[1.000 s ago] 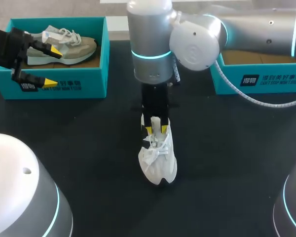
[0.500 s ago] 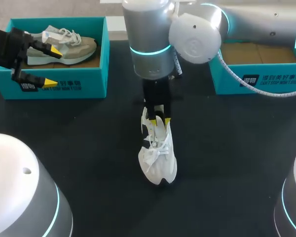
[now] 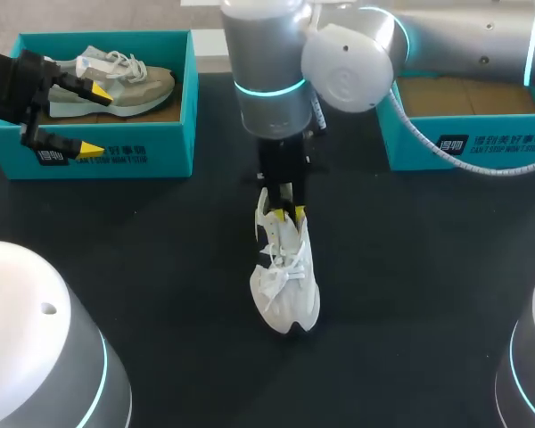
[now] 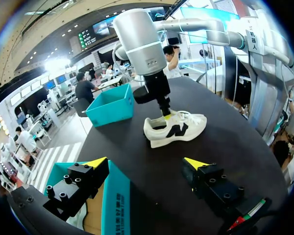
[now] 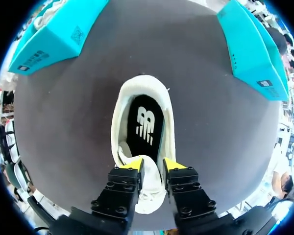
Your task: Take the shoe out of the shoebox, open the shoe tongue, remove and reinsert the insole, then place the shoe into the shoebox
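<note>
Centrally on the black worktop [image 3: 160, 250] stands a white lace-up knit sneaker [image 3: 285, 276], upright on its sole, between the two boxes and touching neither. The right arm comes down over its heel end, and the right gripper [image 3: 290, 212] sits at the shoe's opening. From the right wrist, the yellow-tipped fingers [image 5: 132, 164] flank the white padded tongue [image 5: 151, 188], which rises between them. They are opening around it, though the contact is hard to make out. Beyond the fingers, a black insole with a white logo [image 5: 144, 125] lies flat inside the shoe.

At the far left stands a teal cardboard shoebox [image 3: 116, 152] holding a grey and beige running shoe [image 3: 116, 85]. The left gripper [image 3: 94, 119] hovers at that box's near left side, fingers spread wide with nothing between them. Its wrist view looks across the worktop at the white sneaker [image 4: 179, 128]. A second teal cardboard shoebox [image 3: 481, 143] sits at the far right, its brown floor showing.
</note>
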Robot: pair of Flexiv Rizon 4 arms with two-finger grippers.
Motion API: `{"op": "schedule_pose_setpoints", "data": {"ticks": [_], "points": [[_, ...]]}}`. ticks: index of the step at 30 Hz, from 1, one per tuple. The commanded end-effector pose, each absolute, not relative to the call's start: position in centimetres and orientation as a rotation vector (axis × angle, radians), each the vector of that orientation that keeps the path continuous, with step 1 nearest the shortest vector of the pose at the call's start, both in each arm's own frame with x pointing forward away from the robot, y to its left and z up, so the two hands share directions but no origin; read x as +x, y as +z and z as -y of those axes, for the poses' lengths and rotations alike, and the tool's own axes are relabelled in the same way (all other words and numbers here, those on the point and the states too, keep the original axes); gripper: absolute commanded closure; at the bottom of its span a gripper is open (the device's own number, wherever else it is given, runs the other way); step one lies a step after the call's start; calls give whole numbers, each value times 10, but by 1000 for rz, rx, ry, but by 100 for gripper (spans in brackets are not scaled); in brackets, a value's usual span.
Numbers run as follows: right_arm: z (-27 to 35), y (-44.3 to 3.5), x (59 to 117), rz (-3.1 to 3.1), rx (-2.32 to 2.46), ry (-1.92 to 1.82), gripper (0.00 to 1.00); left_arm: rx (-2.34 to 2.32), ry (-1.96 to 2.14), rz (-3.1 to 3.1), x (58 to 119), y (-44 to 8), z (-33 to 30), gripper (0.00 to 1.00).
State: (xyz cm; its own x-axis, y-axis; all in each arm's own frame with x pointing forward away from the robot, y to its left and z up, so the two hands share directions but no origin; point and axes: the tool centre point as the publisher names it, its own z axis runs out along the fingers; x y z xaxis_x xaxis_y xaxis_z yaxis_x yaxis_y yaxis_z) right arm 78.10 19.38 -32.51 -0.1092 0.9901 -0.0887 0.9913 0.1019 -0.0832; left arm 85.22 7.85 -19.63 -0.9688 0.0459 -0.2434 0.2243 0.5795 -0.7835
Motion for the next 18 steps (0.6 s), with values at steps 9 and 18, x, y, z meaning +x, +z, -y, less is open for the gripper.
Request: {"op": "schedule_pose_setpoints", "data": {"ticks": [9,18], "points": [[-195,-279,778,-2793,1334,225,0,227,-1333,-2617,852,-196,-79,0],[-195,-279,778,-2793,1334,225,0,227,-1333,-2617,852,-196,-79,0]]}}
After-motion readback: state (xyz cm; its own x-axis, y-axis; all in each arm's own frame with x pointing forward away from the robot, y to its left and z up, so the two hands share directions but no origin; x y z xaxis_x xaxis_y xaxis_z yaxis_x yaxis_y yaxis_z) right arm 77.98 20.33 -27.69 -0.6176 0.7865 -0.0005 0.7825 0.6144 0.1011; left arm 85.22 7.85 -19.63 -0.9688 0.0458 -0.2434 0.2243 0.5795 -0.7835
